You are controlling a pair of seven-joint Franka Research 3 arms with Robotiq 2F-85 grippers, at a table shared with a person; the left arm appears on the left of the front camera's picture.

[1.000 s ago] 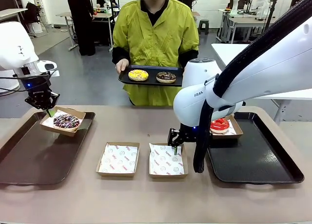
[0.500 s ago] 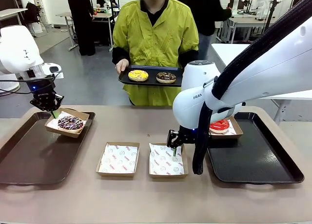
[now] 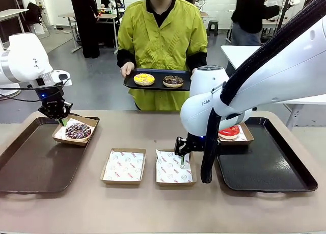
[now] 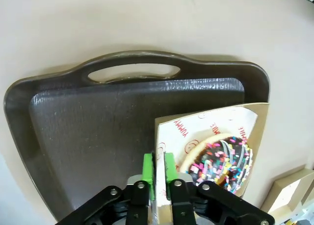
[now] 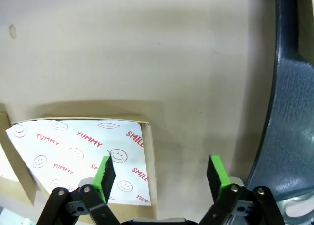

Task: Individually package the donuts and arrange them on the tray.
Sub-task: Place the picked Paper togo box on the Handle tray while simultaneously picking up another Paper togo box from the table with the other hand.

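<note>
Table (image 3: 153, 127), lower-left tray (image 3: 25, 167): left gripper (image 3: 63, 121) clamps box (image 3: 87, 120) wall, sprinkle donut (image 3: 78, 131) inside; placing. Right gripper (image 5: 162, 171) agape over empty box (image 5: 64, 137) edge. You release next.

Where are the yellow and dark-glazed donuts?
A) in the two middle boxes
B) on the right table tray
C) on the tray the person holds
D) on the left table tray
C: the yellow donut and dark-glazed donut sit side by side on the black tray the person holds.

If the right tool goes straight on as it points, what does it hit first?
Probably the paper-lined box: the right tool straddles its side wall, one pad over the liner, the other over bare table.
</note>
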